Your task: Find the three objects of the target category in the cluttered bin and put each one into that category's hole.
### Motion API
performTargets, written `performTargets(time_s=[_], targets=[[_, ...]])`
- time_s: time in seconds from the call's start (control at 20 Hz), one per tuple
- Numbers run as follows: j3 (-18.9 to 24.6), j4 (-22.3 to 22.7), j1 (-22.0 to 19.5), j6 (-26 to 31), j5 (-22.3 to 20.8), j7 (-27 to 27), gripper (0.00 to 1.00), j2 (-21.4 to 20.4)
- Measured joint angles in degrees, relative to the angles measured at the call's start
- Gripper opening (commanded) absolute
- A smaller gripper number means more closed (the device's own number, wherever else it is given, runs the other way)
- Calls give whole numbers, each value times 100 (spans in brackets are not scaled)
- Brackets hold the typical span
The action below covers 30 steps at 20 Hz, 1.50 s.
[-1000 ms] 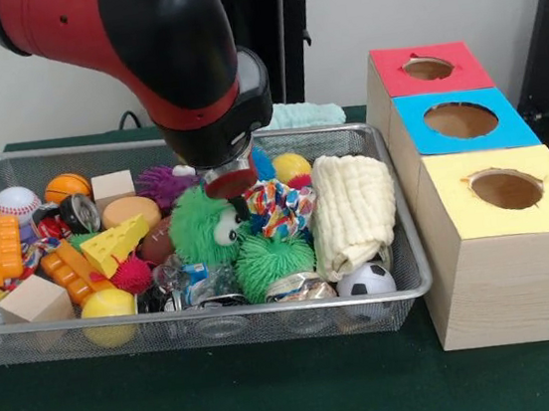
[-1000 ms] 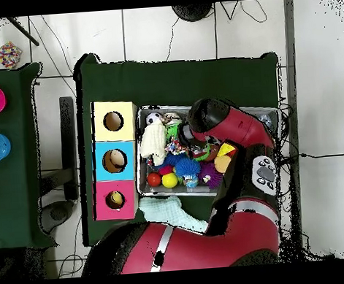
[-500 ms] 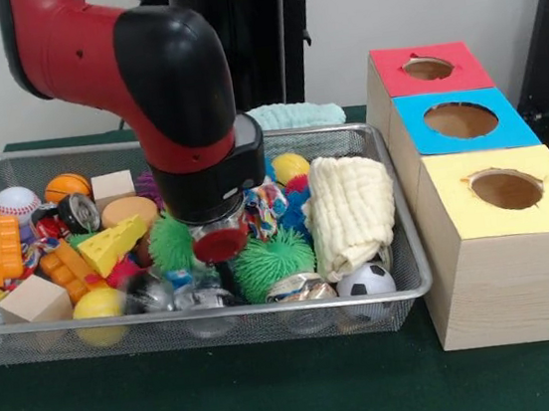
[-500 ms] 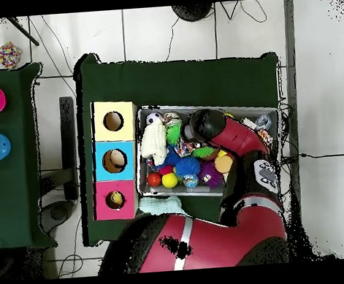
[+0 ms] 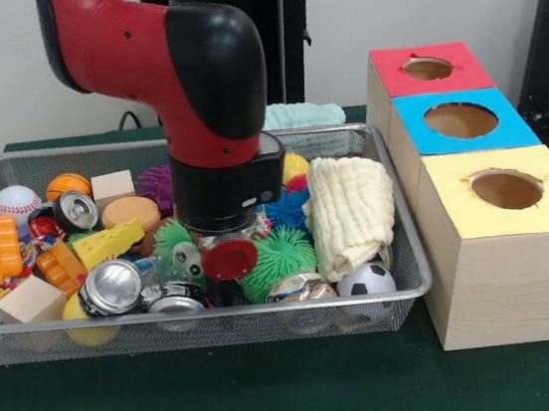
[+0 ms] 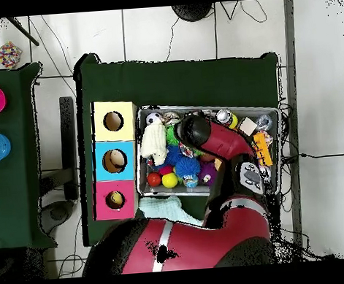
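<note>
In the wire bin (image 5: 405, 285) on the green desk (image 5: 279, 405), crushed cans (image 5: 114, 285) lie front left as the Sawyer's end effector (image 5: 223, 257) sinks into the clutter beside a green spiky ball (image 5: 279, 257); whether it is open, closed or gripping cannot be told. The search appears under way. Next: lift a find and carry it to the box holes (image 5: 505, 188) on the right.

Gripper (image 5: 225, 272) buried among the toys under the black wrist, its state unreadable in both views; arm (image 5: 168, 68) cut off at the front view's top edge and covering the mesh bin's (image 5: 297, 308) middle clutter; green fuzzy toy (image 5: 173, 248) half hidden.
</note>
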Motion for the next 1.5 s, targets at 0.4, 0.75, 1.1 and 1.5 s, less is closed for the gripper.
performTargets(time_s=[0.4,0.75,1.1,1.5], targets=[[-582,-94,680,391,-1,0,100,-15],[-1091,-332,934,1319,-4,0,100,-54],[-1568,-813,948,1580,-86,0,100,-41],[-1836,-993,947,1313,-94,0,100,9]])
